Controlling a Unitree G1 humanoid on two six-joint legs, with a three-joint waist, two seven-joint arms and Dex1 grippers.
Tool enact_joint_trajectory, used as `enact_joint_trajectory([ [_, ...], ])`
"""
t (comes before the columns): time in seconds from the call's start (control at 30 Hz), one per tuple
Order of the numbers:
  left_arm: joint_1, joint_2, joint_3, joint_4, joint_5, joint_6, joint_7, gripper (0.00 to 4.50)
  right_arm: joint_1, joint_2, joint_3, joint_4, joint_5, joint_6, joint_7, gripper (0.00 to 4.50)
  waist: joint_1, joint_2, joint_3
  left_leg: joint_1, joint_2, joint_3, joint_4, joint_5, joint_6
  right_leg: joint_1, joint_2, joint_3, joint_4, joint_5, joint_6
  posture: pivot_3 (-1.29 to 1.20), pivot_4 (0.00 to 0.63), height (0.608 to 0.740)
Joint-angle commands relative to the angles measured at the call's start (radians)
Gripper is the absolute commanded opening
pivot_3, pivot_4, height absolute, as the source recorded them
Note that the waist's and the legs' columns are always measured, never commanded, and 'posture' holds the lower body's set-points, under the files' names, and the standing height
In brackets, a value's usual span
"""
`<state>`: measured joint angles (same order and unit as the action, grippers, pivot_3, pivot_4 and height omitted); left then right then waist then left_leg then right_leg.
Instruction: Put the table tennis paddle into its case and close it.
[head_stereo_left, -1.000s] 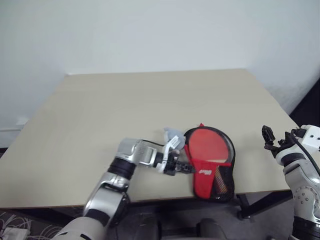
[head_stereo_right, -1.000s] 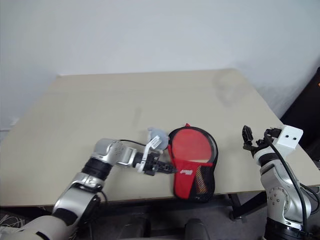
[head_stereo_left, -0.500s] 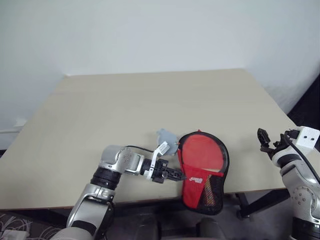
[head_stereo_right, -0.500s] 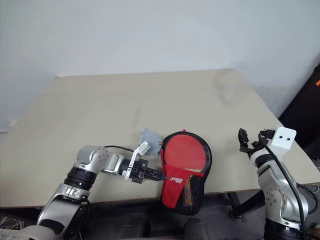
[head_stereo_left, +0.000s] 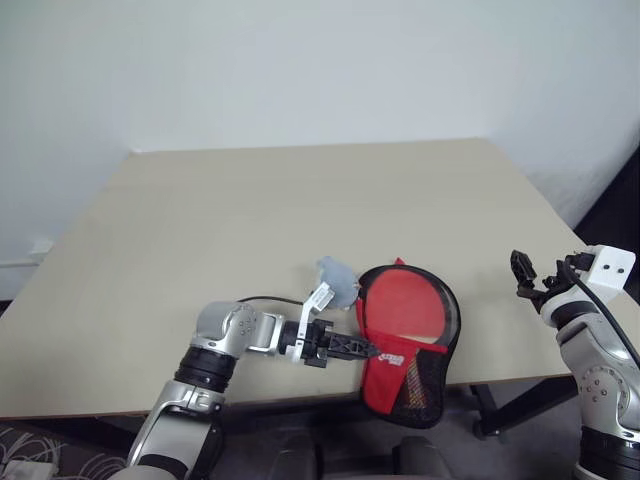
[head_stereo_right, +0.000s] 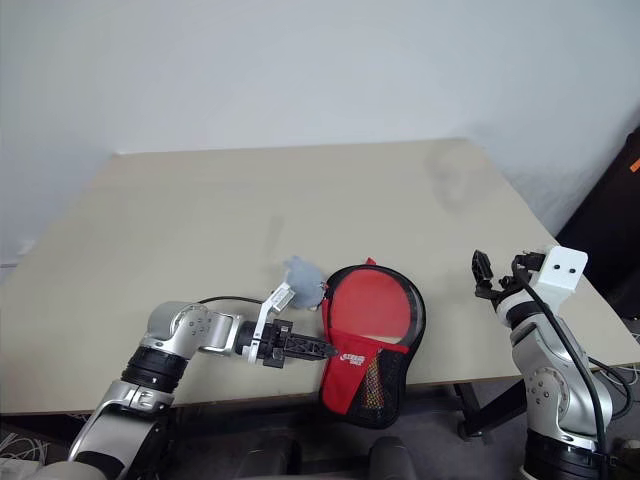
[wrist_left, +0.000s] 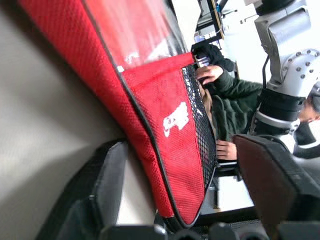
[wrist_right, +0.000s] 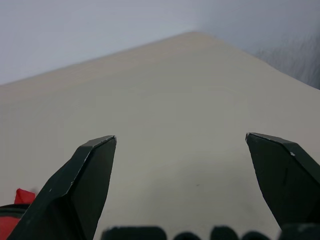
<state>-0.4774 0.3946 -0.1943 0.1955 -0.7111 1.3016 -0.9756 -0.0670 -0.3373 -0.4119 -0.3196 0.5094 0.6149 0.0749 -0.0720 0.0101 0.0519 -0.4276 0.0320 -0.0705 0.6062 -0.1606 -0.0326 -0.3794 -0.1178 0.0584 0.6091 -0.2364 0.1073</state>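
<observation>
The red, paddle-shaped soft fabric case (head_stereo_left: 408, 335) with black trim and a mesh patch is lying at the near edge of the pale beige bench (head_stereo_left: 300, 220), its narrow end overhanging that edge, and the round red rubber face of the flat table tennis paddle (head_stereo_left: 405, 305) is showing inside its open upper part. The left gripper (head_stereo_left: 362, 349) is reaching level from the case's left side with its jaws standing apart, the case's black-trimmed left edge lying between the two fingers in the left wrist view, while a pale translucent plastic wad (head_stereo_left: 336, 279) is lying just beside the case's upper left. The right gripper (head_stereo_left: 524, 270) is hovering well apart to the right of the case, its jaws spread wide with nothing between them.
</observation>
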Motion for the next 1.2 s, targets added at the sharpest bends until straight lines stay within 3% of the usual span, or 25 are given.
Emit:
enact_joint_trajectory([
  [0.03,-0.008,0.067,0.005,-0.08,0.014,-0.114,-0.084,3.49,-0.025,-0.015,-0.003,-0.021,0.019,-0.016,0.04,4.5,0.0,0.0,0.0,0.0,0.0,0.0,0.0,0.0,0.0,-0.001,0.0,0.0,0.0,0.001,-0.001,0.0,0.0,0.74],
  [0.3,-0.039,0.151,-0.029,-0.208,0.051,-0.35,-0.264,3.49,-0.048,-0.027,-0.01,-0.027,0.057,-0.015,0.105,4.5,0.002,-0.001,0.001,-0.003,0.0,0.001,0.0,0.0,0.0,-0.001,-0.001,0.0,-0.002,0.001,-0.001,0.0,0.0,0.74],
  [0.5,-0.085,-0.031,-0.068,-0.217,0.09,-0.448,-0.171,3.49,-0.088,-0.028,-0.002,0.019,0.038,-0.021,0.098,4.5,0.02,-0.001,0.002,-0.003,0.0,0.002,0.0,0.0,0.0,-0.001,-0.001,0.001,-0.002,0.0,0.0,0.0,0.0,0.74],
  [0.73,-0.117,-0.295,-0.203,-0.036,0.286,-0.585,0.035,3.49,-0.095,-0.009,0.016,0.019,0.012,-0.023,0.069,4.5,0.025,-0.002,0.002,-0.003,0.0,0.002,0.004,0.001,0.001,0.001,0.0,0.001,-0.002,0.0,0.0,0.0,0.0,0.74],
  [1.2,-0.175,-0.327,-0.236,0.179,0.557,-0.747,0.244,3.49,-0.084,-0.005,-0.001,0.023,0.02,-0.031,0.048,4.5,0.024,-0.001,0.002,-0.002,0.0,0.002,0.005,0.0,0.001,0.001,0.001,0.002,-0.002,0.0,0.0,0.0,0.0,0.74],
])
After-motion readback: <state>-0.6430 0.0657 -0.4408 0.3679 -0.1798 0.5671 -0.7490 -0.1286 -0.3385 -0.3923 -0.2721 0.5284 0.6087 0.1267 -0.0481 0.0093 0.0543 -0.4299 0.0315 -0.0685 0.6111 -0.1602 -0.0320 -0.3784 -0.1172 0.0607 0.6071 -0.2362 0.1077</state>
